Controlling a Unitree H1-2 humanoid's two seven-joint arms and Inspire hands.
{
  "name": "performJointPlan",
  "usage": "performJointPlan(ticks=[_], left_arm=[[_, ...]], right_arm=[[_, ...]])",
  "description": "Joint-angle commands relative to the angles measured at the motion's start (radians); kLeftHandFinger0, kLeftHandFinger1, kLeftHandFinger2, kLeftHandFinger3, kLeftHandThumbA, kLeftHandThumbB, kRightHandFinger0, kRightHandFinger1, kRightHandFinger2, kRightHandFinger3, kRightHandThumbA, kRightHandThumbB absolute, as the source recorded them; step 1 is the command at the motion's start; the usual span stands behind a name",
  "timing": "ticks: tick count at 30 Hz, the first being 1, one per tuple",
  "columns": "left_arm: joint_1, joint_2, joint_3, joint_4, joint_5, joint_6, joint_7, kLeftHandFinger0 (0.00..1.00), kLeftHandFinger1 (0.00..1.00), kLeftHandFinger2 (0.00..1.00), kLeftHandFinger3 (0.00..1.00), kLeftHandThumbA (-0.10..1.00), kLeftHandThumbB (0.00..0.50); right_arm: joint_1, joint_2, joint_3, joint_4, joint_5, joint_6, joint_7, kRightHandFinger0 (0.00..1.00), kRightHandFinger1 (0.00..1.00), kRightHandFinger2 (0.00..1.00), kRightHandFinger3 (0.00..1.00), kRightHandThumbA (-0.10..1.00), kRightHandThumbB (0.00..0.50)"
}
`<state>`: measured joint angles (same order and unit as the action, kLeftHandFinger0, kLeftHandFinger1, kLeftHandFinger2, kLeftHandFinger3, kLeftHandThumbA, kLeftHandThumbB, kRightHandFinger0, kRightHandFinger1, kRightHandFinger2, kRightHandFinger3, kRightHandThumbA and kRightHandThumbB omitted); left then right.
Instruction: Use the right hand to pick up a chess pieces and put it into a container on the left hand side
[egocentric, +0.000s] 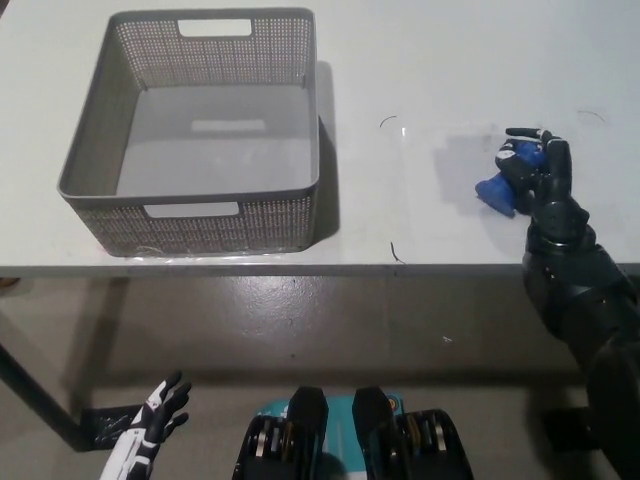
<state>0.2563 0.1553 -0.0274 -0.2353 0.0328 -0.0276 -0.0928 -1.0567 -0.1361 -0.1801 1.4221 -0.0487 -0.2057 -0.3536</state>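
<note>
A blue chess piece (500, 184) lies tilted on the white table (420, 60) at the right, its base toward the table's front. My black right hand (545, 172) is at its right side, fingers curled over its upper part and closed on it. The grey mesh basket (228, 226) stands at the table's left with nothing inside. Far from both, my white left hand (150, 432) hangs below the table at the lower left, fingers apart, holding nothing.
The table's front edge (400, 267) runs across the middle of the view, with grey floor (330, 330) below it. A few thin dark marks (396, 252) lie on the table between basket and piece.
</note>
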Motion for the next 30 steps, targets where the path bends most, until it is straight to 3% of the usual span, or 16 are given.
performJointPlan(ticks=[1,6,11,14,17,18,20,22,25,28,30], left_arm=[[-0.007,0.002,0.013,-0.02,-0.016,-0.035,0.0,1.0,1.0,1.0,1.0,1.0,0.253],[-0.01,-0.002,0.015,-0.007,-0.03,-0.045,-0.004,1.0,1.0,1.0,1.0,1.0,0.267],[-0.014,-0.003,0.019,0.001,-0.041,-0.052,-0.006,1.0,1.0,1.0,1.0,1.0,0.264],[-0.012,-0.004,0.019,-0.001,-0.041,-0.046,-0.006,1.0,1.0,1.0,1.0,1.0,0.266],[-0.013,-0.003,0.019,0.003,-0.037,-0.051,-0.004,1.0,1.0,1.0,1.0,1.0,0.263],[-0.014,-0.003,0.02,0.005,-0.044,-0.054,-0.007,1.0,1.0,1.0,1.0,1.0,0.26],[-0.013,-0.003,0.018,0.007,-0.042,-0.051,-0.008,1.0,1.0,1.0,1.0,1.0,0.26],[-0.014,0.0,0.017,0.007,-0.042,-0.051,-0.012,1.0,1.0,1.0,1.0,1.0,0.259],[-0.014,-0.001,0.016,0.012,-0.038,-0.051,-0.011,1.0,1.0,1.0,1.0,1.0,0.258],[-0.011,-0.002,0.014,0.015,-0.034,-0.055,-0.01,1.0,1.0,1.0,1.0,1.0,0.262],[-0.007,0.001,0.012,0.015,-0.015,-0.054,-0.004,1.0,1.0,1.0,1.0,1.0,0.273]], right_arm=[[-0.074,-0.006,-0.017,-0.013,0.045,-0.081,-0.057,0.0,0.21,0.68,0.64,-0.1,0.167],[-0.118,0.003,-0.028,-0.036,0.065,-0.124,-0.046,0.0,0.19,0.65,0.64,-0.1,0.186],[-0.189,0.025,0.005,-0.096,0.043,-0.162,-0.057,0.0,0.18,0.63,0.69,-0.1,0.167],[-0.227,0.043,0.037,-0.165,0.019,-0.202,-0.063,0.0,0.16,0.64,0.73,-0.1,0.129],[-0.254,0.059,0.077,-0.247,-0.016,-0.205,-0.076,0.0,0.21,0.68,0.77,-0.1,0.118],[-0.272,0.071,0.081,-0.287,-0.014,-0.171,-0.085,0.02,0.24,0.68,0.76,-0.1,0.136],[-0.293,0.096,0.093,-0.369,-0.012,-0.144,-0.07,0.0,0.17,0.67,0.73,-0.1,0.114],[-0.308,0.115,0.116,-0.427,-0.037,-0.095,-0.088,0.0,0.16,0.67,0.73,-0.1,0.139],[-0.347,0.158,0.174,-0.484,-0.107,-0.03,-0.125,0.0,0.19,0.68,0.74,-0.1,0.152],[-0.374,0.202,0.192,-0.492,-0.095,-0.02,-0.114,0.0,0.2,0.68,0.75,-0.1,0.131],[-0.401,0.25,0.202,-0.487,-0.088,-0.001,-0.108,0.0,0.22,0.73,0.78,-0.1,0.133]])
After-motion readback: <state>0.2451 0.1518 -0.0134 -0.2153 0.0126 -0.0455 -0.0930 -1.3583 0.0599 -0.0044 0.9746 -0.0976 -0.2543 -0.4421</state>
